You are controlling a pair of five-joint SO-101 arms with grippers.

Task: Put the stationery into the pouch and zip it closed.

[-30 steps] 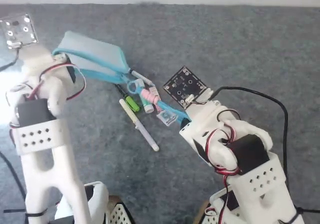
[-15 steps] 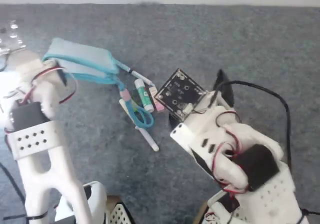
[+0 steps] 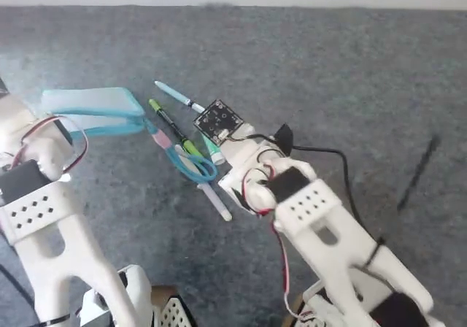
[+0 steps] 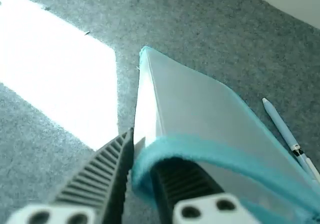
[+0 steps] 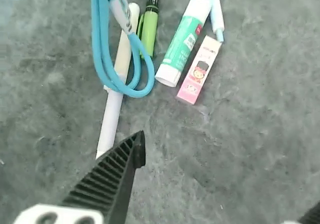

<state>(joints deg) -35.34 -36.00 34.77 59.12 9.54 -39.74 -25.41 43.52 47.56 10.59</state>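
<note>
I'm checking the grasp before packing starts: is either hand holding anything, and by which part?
The left hand is clamped on the pouch at its teal rim. The right hand is open above the stationery, holding nothing.

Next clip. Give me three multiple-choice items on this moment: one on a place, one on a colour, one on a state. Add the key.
1. The pink eraser lies:
A) next to the glue stick
B) under a notebook
C) on a plate

2. The strap loop crossing the white pen is:
A) red
B) yellow
C) blue

3. The left end effector is:
A) open in the air
B) shut on the pouch rim
C) shut on a ruler

Key: 1 A, the right wrist view shows the two side by side. 2 C, the loop is plainly blue there. 3 B, the left wrist view shows its jaws pinching the rim.
</note>
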